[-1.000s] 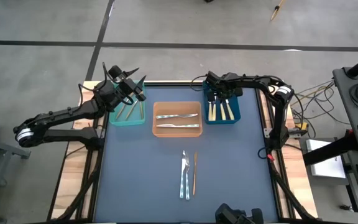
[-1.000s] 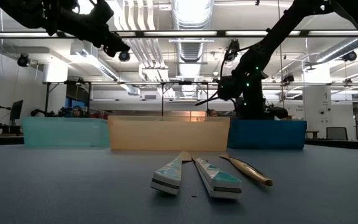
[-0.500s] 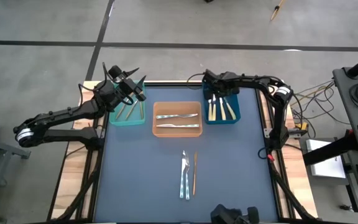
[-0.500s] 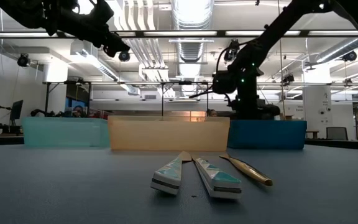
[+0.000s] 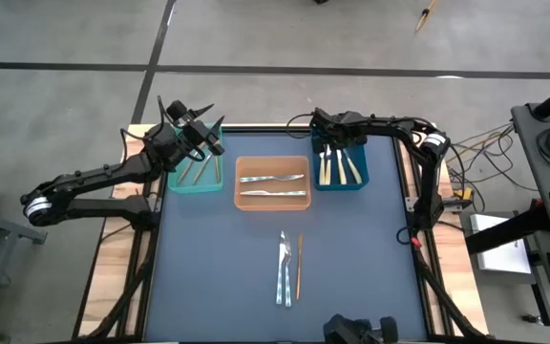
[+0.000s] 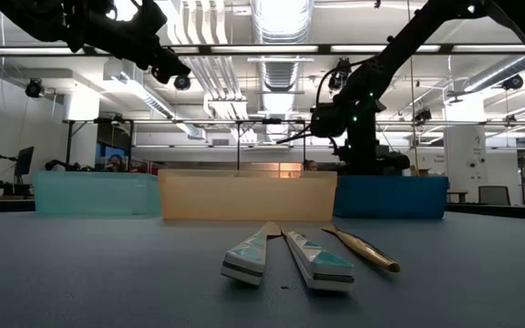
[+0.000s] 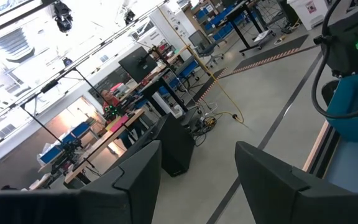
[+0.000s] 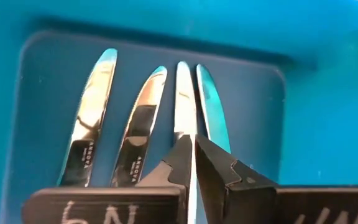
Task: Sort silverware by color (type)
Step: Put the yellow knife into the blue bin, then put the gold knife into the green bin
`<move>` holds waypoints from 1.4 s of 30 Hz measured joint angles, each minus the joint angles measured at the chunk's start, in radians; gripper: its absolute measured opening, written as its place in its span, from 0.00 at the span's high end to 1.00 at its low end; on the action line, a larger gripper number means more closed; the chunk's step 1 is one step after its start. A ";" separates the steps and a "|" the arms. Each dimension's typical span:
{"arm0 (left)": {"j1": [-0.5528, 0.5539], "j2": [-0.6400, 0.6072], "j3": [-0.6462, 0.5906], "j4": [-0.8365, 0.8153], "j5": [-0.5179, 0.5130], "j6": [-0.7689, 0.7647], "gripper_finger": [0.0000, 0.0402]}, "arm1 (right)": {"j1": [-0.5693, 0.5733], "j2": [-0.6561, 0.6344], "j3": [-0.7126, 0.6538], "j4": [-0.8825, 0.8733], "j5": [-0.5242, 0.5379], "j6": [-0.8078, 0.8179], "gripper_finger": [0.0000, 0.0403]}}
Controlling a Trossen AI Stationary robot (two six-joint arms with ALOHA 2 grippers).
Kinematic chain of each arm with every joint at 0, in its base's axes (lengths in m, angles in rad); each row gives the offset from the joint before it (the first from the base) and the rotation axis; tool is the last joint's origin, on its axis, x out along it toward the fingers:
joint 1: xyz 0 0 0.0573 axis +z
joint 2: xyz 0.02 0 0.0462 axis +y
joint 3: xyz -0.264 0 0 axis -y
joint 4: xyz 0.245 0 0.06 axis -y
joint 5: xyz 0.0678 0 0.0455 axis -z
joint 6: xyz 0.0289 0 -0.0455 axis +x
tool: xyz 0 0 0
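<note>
Three pieces on tabletop (image 5: 218, 248): silverware (image 5: 288, 268), 6 o'clock; slim, stiff, slippery; grasp mid-handle.
Left tool (image 5: 191, 122): wide, empty.
Right tool (image 5: 327, 129): closed narrow, holding a table knife.

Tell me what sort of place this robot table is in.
Likely a robotics lab or workshop hall: bare ceiling ducts and strip lights, rows of desks with monitors and office chairs, and a grey concrete floor around the table.

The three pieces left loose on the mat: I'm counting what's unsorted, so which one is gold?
The gold piece is the one on the right arm's side, lying slightly apart from the two silver pieces, which lie close together with pale handles.
</note>
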 joint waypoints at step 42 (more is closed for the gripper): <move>-0.129 0.000 0.032 -0.014 0.000 -0.160 0.53 | 0.289 -0.350 -0.046 -0.106 0.182 -0.117 0.97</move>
